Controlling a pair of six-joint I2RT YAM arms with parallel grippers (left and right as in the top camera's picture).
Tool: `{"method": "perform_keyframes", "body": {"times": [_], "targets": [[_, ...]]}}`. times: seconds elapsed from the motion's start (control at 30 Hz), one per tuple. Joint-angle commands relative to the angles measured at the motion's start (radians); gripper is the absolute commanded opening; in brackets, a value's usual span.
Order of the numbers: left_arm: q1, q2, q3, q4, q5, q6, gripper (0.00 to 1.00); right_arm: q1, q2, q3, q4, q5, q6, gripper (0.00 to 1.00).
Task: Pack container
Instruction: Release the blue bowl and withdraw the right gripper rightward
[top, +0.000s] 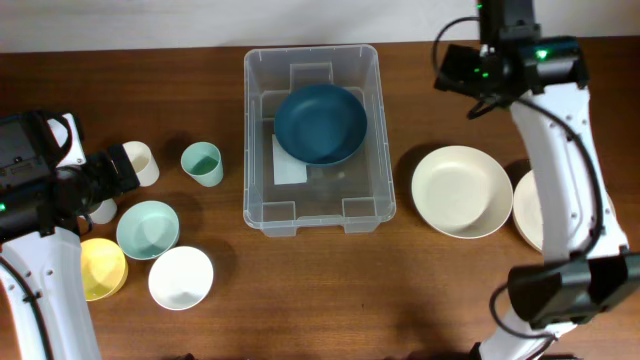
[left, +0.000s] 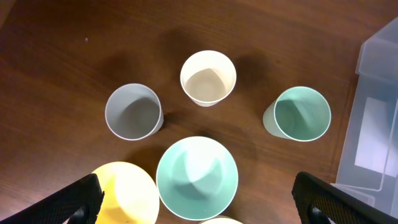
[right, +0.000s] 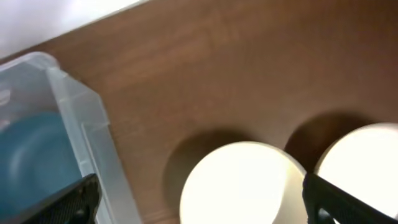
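The clear container (top: 256, 130) stands at the table's middle back and holds a dark blue bowl (top: 320, 123) over a white label. My left gripper (top: 112, 176) is open and empty, hovering above the cups and bowls at the left; in the left wrist view its fingers (left: 199, 199) straddle a teal bowl (left: 197, 177). My right gripper (top: 455, 68) is open and empty, raised to the right of the container's back corner. In the right wrist view the fingers (right: 199, 199) frame a cream bowl (right: 242, 183) and the container's wall (right: 81, 124).
At the left are a cream cup (top: 140, 162), teal cup (top: 202, 163), partly hidden grey cup (left: 134, 112), teal bowl (top: 148, 229), yellow bowl (top: 100, 268) and white bowl (top: 181, 277). At the right are a cream bowl (top: 462, 190) and a second one (top: 528, 210).
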Motion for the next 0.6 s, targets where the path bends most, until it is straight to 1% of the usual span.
{"method": "perform_keyframes", "body": {"times": [0.0,0.07,0.17,0.23,0.47,0.57], "targets": [[0.006,-0.003,0.012,-0.001,0.020,-0.010,1.00,-0.047,0.037,-0.016,-0.008,-0.168,0.139,0.99],[0.006,-0.003,0.012,-0.001,0.020,-0.010,1.00,-0.059,0.050,-0.024,-0.008,-0.183,0.146,0.99],[0.006,-0.003,0.012,-0.001,0.020,-0.010,1.00,-0.057,0.071,-0.044,-0.021,-0.182,0.225,1.00],[0.006,-0.003,0.012,-0.001,0.020,-0.010,1.00,-0.049,0.090,-0.063,-0.027,-0.161,0.288,1.00],[0.006,-0.003,0.012,-0.001,0.020,-0.010,0.99,-0.016,0.182,-0.093,-0.056,-0.076,0.423,1.00],[0.006,-0.003,0.012,-0.001,0.020,-0.010,1.00,-0.010,0.234,-0.095,-0.056,-0.077,0.452,1.00]]}}
